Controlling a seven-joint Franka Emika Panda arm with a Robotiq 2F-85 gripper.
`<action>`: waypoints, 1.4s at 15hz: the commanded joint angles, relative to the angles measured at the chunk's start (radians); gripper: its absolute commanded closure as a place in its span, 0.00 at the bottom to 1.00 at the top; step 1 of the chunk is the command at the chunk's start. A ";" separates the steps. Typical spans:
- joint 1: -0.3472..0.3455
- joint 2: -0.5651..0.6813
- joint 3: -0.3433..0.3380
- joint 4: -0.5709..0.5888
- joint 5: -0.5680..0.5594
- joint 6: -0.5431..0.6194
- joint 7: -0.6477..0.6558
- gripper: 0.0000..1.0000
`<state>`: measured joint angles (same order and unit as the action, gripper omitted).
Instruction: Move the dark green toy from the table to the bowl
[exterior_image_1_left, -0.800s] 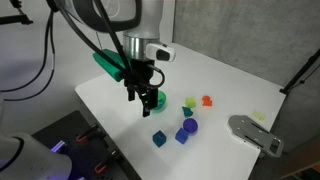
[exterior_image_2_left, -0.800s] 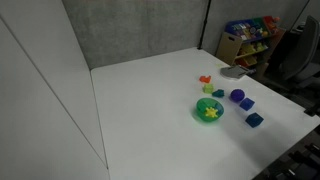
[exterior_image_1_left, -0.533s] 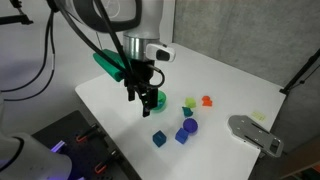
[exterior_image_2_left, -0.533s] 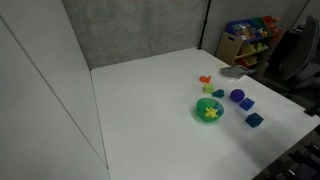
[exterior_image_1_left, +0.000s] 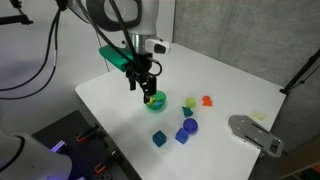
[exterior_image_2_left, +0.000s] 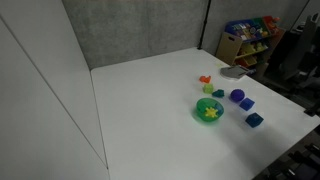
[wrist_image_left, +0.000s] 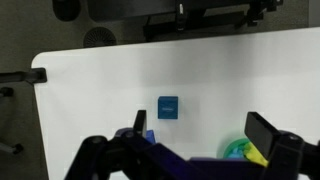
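The jaws hang spread and empty above the bowl (exterior_image_2_left: 197, 110). The dark green toy (exterior_image_2_left: 218, 94) lies on the bench just beside the bowl, on its far-edge side. Best to centre over it, clear of the lime piece (exterior_image_2_left: 207, 88), then descend straight.

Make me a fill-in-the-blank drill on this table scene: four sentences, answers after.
1. The dark green toy lies on the ___, outside the bowl.
2. Inside the bowl lies a yellow piece shaped like a ___.
3. The cube centred in the wrist view is ___.
4. The gripper hovers near the bowl with its jaws ___, holding nothing.
Missing words: table; star; blue; open.
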<state>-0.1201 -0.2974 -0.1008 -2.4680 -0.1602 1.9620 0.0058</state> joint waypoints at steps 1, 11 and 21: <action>0.029 0.123 0.026 0.099 0.049 0.022 0.049 0.00; 0.059 0.497 0.045 0.397 0.171 0.181 0.053 0.00; 0.036 0.901 0.072 0.791 0.150 0.264 -0.157 0.00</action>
<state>-0.0612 0.4810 -0.0451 -1.8365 -0.0047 2.2587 -0.0784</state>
